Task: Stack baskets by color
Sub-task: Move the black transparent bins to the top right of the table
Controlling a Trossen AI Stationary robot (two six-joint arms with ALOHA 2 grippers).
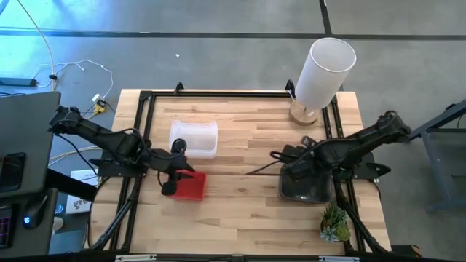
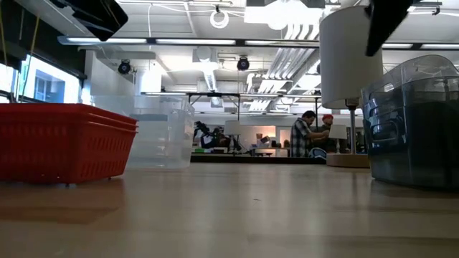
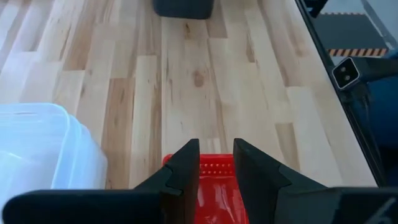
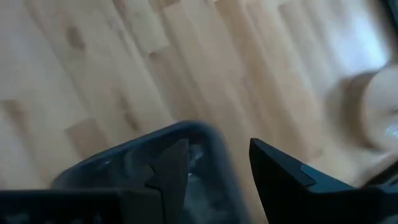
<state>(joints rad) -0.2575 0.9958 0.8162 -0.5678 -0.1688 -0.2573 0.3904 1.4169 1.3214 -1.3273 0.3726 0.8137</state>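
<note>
A stack of red mesh baskets (image 1: 191,186) rests on its base at the table's near left; it also shows in the low view (image 2: 64,140). My left gripper (image 3: 216,146) hovers open above this stack, nothing between its fingers. Clear baskets (image 1: 194,138) sit stacked just beyond it. At the right, dark smoky grey baskets (image 1: 306,185) stand stacked on the table. My right gripper (image 4: 219,146) hangs open above them, with the stack's rounded corner (image 4: 199,134) showing below its fingers. In the low view both arms are raised clear of the baskets.
A tall white cylinder (image 1: 324,69) on a wooden foot stands at the far right corner. A small green plant (image 1: 335,223) sits at the near right edge. Bare wood lies between the red and grey stacks. Black frame rails run along the table's sides.
</note>
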